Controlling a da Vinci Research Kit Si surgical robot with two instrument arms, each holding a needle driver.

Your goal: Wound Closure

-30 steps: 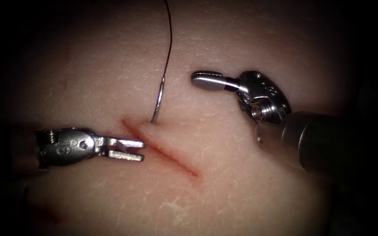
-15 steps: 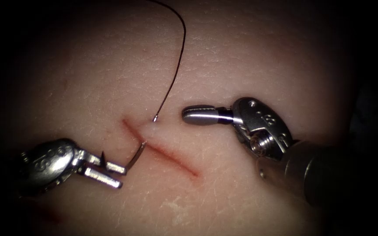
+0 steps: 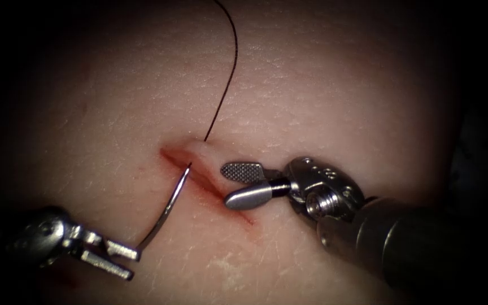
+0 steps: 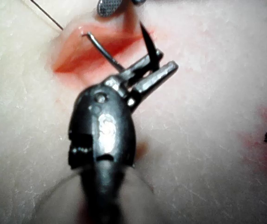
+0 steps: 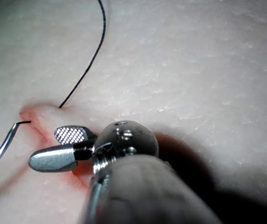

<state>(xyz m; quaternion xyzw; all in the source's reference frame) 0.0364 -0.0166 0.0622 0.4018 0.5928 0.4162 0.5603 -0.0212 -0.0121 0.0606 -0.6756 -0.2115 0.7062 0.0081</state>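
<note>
Jaws of the left tool (image 3: 121, 261) grip the needle (image 3: 168, 208) near its tip, left of the cut (image 3: 207, 186); its swaged end sits at the cut. Right tool (image 3: 243, 183) gapes empty over the cut. Thread (image 3: 228, 68) rises from pale tissue (image 3: 340, 85) right of the cut.

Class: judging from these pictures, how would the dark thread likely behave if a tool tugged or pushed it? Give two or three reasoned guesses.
The thread is probably floppy: it hangs in a loose curve above the tissue. It looks very thin, so likely light and hard to push. Where it enters beside the cut, a tug would probably lift that raised edge.
</note>
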